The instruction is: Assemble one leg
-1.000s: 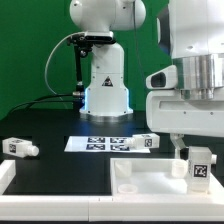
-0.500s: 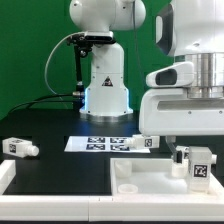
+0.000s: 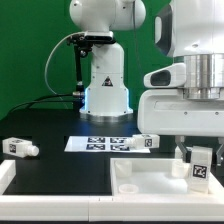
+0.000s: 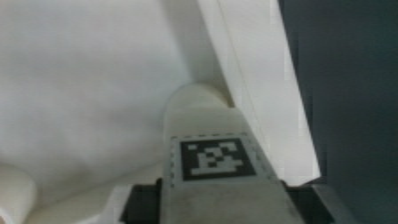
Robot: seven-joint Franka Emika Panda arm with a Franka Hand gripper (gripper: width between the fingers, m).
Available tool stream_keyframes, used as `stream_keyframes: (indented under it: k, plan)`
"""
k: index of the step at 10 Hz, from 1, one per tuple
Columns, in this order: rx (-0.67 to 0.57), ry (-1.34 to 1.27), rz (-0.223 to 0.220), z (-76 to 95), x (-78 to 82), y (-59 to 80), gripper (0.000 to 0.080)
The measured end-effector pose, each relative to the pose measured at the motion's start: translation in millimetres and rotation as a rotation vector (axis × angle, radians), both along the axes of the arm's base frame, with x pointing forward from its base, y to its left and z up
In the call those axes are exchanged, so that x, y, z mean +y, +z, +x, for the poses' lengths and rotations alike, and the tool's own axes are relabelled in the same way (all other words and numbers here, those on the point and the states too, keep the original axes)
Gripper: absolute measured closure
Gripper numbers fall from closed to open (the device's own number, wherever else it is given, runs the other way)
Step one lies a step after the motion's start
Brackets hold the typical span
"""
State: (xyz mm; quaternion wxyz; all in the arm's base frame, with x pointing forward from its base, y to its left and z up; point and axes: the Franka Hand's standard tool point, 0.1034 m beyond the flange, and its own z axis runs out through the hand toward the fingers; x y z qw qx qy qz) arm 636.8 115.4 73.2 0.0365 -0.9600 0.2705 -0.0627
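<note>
Gripper (image 4: 217,200) clamped on tagged leg (image 3: 200,165); white tray part (image 3: 150,182) directly beneath, another leg (image 3: 20,147) far off.

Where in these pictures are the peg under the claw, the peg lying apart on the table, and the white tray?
Peg under the claw (image 3: 200,165), exterior view, on its tagged face.
Peg lying apart (image 3: 18,147), exterior view, on its tagged block end.
White tray (image 3: 150,190), exterior view, on its bare floor.
</note>
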Motion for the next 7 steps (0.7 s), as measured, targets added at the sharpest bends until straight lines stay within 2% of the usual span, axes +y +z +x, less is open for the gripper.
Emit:
stream_keyframes:
  k: [2,5,6,7]
  plan:
    - [0.015,-0.263,0.041,-1.6,0.2,-1.3,0.0509]
    - [0.078,-0.823,0.19,0.2,3.6,-2.9,0.0509]
    - [0.078,-0.914,0.216,0.7,2.7,-3.2,0.0509]
    - [0.077,-0.913,0.214,0.6,3.1,-3.1,0.0509]
